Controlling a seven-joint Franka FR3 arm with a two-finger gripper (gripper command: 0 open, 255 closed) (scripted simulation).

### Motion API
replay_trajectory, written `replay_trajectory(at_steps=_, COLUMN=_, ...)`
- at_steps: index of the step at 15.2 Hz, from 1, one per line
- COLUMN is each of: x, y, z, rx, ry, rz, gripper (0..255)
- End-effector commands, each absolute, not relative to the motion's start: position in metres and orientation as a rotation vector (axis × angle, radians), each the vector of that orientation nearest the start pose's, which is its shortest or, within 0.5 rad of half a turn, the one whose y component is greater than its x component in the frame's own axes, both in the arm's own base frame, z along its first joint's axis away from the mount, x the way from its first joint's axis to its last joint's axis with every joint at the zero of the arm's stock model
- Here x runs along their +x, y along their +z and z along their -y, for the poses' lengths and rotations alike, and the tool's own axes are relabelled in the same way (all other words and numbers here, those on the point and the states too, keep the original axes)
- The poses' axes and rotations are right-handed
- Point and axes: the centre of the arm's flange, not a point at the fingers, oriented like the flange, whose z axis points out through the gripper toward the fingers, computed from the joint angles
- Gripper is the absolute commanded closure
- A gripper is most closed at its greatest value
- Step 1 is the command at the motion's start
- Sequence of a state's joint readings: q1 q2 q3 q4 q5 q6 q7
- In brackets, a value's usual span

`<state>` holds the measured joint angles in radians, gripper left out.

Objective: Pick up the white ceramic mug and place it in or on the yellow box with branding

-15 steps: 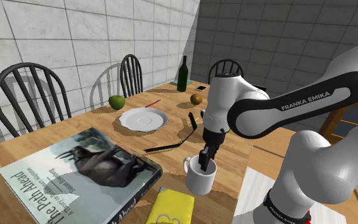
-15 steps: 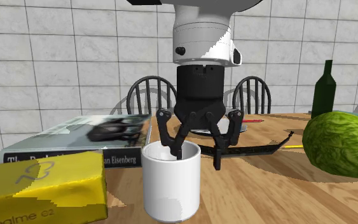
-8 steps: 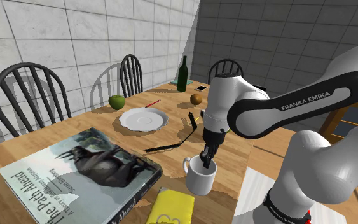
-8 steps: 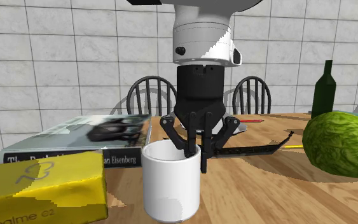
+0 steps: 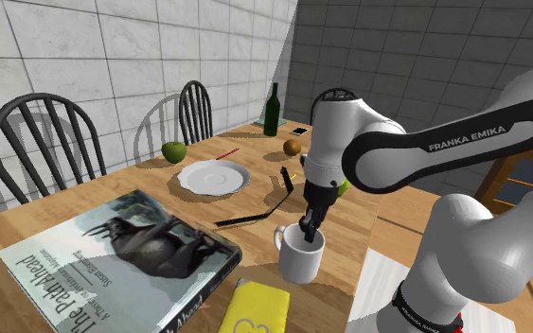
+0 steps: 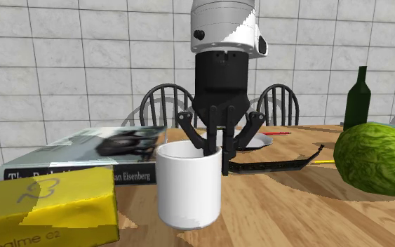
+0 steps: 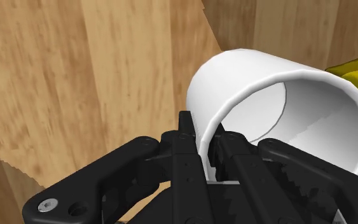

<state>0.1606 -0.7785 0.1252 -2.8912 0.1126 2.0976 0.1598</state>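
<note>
Close to the counter's (image 5: 84,194) near edge, the white mug (image 5: 299,257) stands upright, its handle turned toward the shoulder view's left. The black pincer (image 5: 308,230) hangs straight down over the rim and is closed on the mug's wall. In the wrist view one finger sits inside the cup and the other outside, both pressed tight to it. Whether the base rests on the wood I cannot tell. Nearer, and toward the shoulder view's left, lies the yellow box (image 5: 255,308), flat side up, with a strip of open wood between it and the mug. A big book (image 5: 122,251) covers the wood left of both. Farther off lie a thin black strip (image 5: 255,216) and a white plate (image 5: 213,176). On the shoulder view's right, the counter's edge runs near the mug.
</note>
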Motion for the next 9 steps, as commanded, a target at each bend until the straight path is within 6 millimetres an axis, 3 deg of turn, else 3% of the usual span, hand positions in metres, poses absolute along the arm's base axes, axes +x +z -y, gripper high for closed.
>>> replay_trajectory(at_steps=1, x=0.284, y=0.39, z=-0.082, rx=-3.136, ry=0.028, rz=0.05, gripper=255)
replay_trajectory(at_steps=9, x=0.284, y=0.433, z=-0.082, rx=-3.136, ry=0.028, rz=0.05, gripper=255)
